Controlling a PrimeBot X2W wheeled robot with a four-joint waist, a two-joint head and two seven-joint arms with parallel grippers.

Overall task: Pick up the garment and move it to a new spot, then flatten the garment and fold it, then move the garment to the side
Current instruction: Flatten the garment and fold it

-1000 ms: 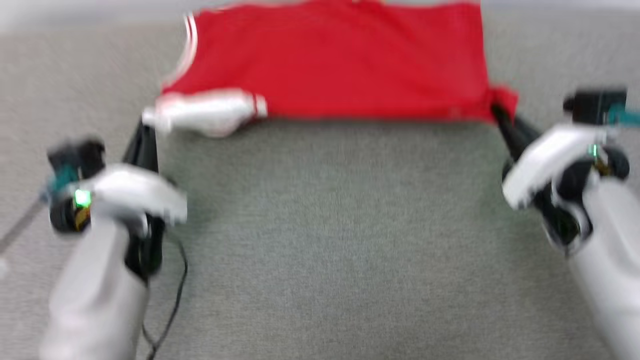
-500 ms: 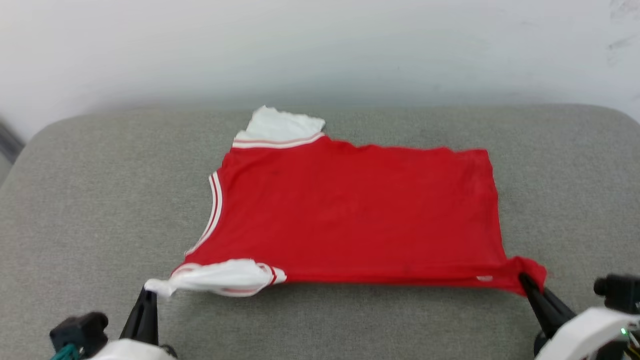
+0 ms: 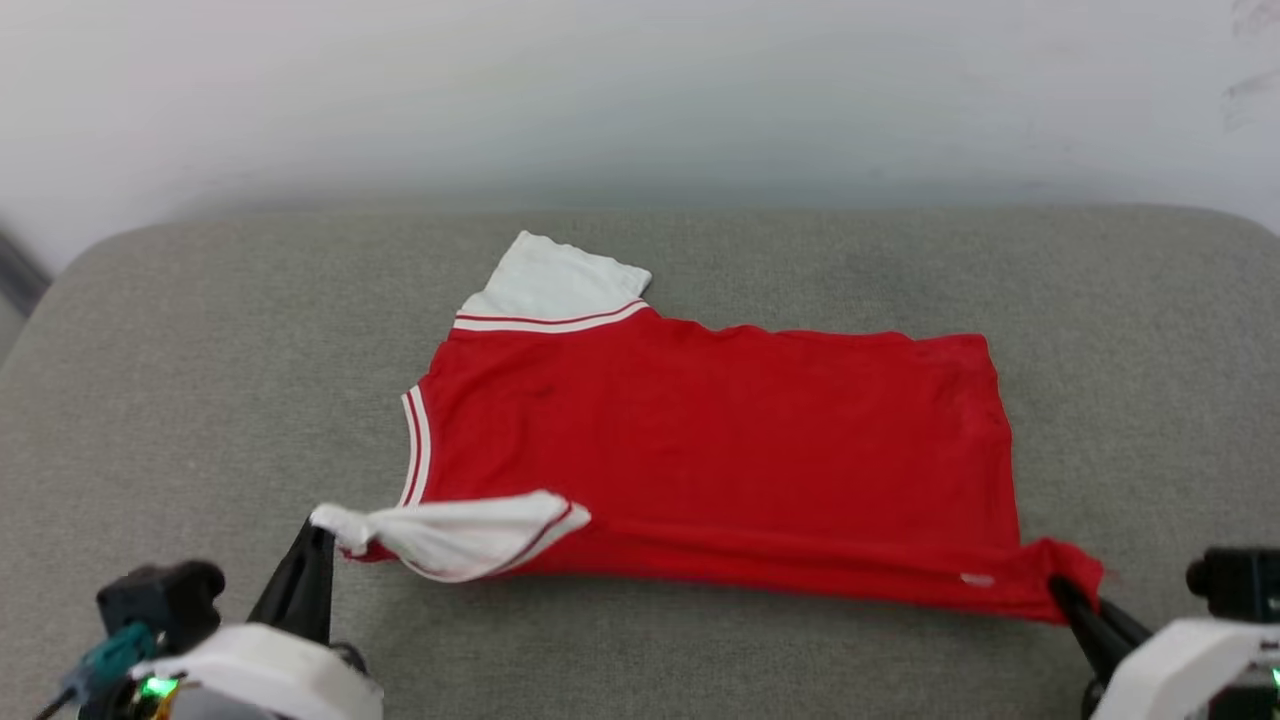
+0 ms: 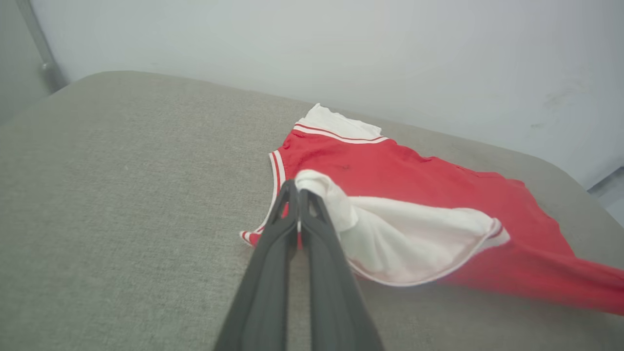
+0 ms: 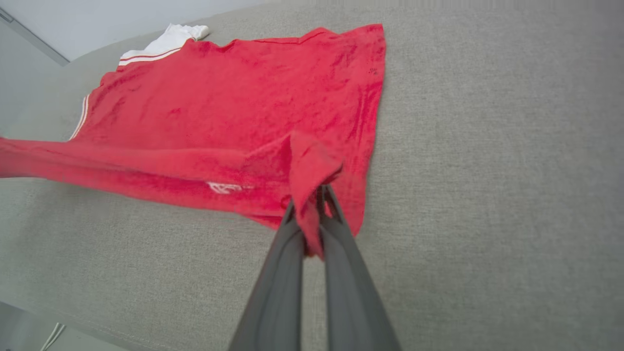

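Note:
The garment [image 3: 720, 440], red with white short sleeves and striped trim, lies plain red side up on a grey cushioned surface [image 3: 200, 380]. My left gripper [image 3: 322, 532] is shut on the near white sleeve [image 4: 390, 239], lifted off the surface; its tip [image 4: 296, 187] pinches the cloth. My right gripper [image 3: 1058, 590] is shut on the near red hem corner [image 5: 312, 165], also raised, with cloth bunched between its fingers [image 5: 287, 273]. The near edge of the garment hangs stretched between both grippers. The far white sleeve [image 3: 555, 280] lies flat.
A pale wall [image 3: 640, 90] rises behind the grey surface. The surface's rounded far corners show at left and right. In the right wrist view the surface's near edge [image 5: 97, 321] drops off at the lower left, with floor below.
The camera has tilted up, bringing the whole garment and wall into view. The left gripper has lifted its end of the near edge higher, and both grippers have carried the edge toward the near side.

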